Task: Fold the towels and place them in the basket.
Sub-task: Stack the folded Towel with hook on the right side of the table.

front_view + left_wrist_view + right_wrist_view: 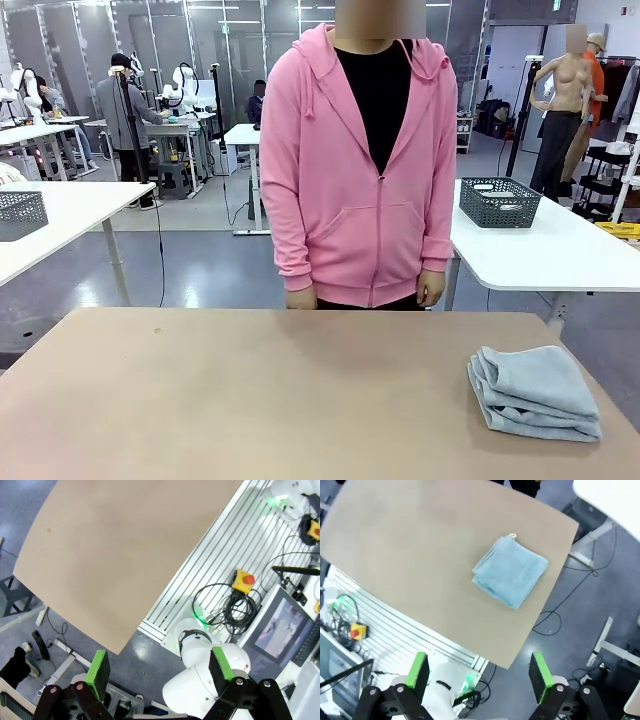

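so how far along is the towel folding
The folding is done. Done: the grey-blue towels sit in a folded stack at the right near corner of the tan table. In hand: nothing; the left gripper and right gripper hang open above the table. Left: getting the stack into a basket; the mesh basket stands on the white table behind.

A plain tan desk (250,390) stretches from the robot's side to a person standing at its far edge. A stack of folded light grey-blue towels (535,393) lies directly on its surface near the right-hand corner on the robot's side, a small white label showing at one edge.
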`<state>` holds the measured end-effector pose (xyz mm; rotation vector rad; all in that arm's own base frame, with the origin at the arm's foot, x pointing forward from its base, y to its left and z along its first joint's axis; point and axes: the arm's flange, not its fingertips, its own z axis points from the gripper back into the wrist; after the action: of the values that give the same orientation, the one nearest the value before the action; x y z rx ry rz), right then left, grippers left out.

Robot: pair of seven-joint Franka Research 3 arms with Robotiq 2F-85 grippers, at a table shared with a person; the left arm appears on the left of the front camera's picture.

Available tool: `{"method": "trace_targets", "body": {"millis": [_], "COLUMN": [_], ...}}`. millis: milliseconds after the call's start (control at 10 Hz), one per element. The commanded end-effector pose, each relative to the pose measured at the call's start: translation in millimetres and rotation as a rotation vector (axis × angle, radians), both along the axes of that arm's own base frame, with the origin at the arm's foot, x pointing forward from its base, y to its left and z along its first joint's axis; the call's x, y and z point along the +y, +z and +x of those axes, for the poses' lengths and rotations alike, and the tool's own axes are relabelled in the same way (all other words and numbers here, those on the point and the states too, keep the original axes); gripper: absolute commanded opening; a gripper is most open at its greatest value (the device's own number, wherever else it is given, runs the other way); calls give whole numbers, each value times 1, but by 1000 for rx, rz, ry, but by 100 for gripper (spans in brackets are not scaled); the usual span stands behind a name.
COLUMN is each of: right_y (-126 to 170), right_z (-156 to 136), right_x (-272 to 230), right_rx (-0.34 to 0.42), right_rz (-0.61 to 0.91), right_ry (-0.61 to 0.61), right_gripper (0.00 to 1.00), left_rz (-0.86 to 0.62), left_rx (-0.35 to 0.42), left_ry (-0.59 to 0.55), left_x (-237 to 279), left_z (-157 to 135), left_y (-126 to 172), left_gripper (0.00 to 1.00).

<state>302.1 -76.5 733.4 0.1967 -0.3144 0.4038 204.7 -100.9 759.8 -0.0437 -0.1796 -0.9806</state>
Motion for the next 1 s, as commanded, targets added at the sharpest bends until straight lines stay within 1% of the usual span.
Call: {"method": "trace_targets", "body": {"millis": [0, 100, 200, 300, 400, 900], "right_y": [6, 6, 2, -2, 19, 19], "right_z": [-35, -47, -53, -56, -54, -54], "right_x": [14, 21, 27, 30, 20, 20], "right_rx": [-43, -63, -77, -73, -61, -61], "right_rz": [-14, -47, -58, -39, -29, -29], "right_ry": [36, 51, 28, 18, 43, 43], "right_gripper": [100, 100, 100, 100, 100, 100], "left_rz": [12, 12, 12, 12, 12, 12], "left_rx": [-10, -10, -10, -10, -10, -10], "left_ry": [-1, -1, -1, -1, -1, -1], "left_x": [2, 2, 2, 2, 2, 2], "left_z": [0, 0, 0, 0, 0, 0], "left_y": [1, 1, 1, 1, 1, 1], "left_gripper": [100, 100, 100, 100, 100, 100]}}
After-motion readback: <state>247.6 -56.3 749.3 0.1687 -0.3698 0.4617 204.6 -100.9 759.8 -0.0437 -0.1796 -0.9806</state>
